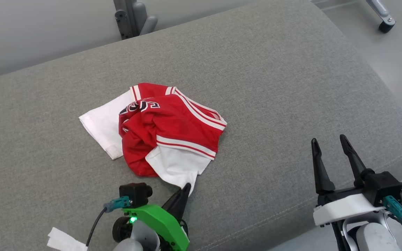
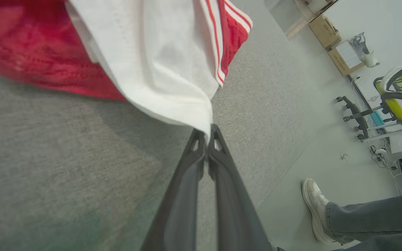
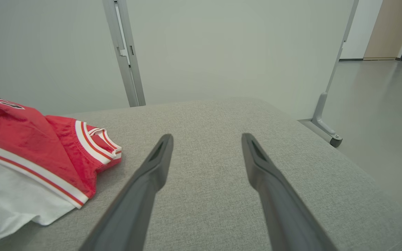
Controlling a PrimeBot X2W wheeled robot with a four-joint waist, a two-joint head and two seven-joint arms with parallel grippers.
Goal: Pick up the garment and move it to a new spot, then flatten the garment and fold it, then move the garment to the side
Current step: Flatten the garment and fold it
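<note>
Pinching the near white corner of the crumpled red-and-white jersey (image 1: 166, 129), the left gripper (image 1: 186, 186) has its two dark fingers pressed together with only a thin tip of cloth between them. The jersey lies bunched around the middle of the grey upholstered cushion (image 1: 274, 87), its red body heaped over the white parts. At the near right the right gripper (image 1: 328, 141) stands spread wide and empty, well apart from the jersey.

To my eye the hold is slight, right at the hem, so a quick lift could let the corner slide out. Raised by one corner, the heap would likely hang twisted and land bunched again, making it harder to flatten. A person's white shoe (image 2: 314, 205) stands on the floor beside the cushion, so a wide swing could pass close to it.
</note>
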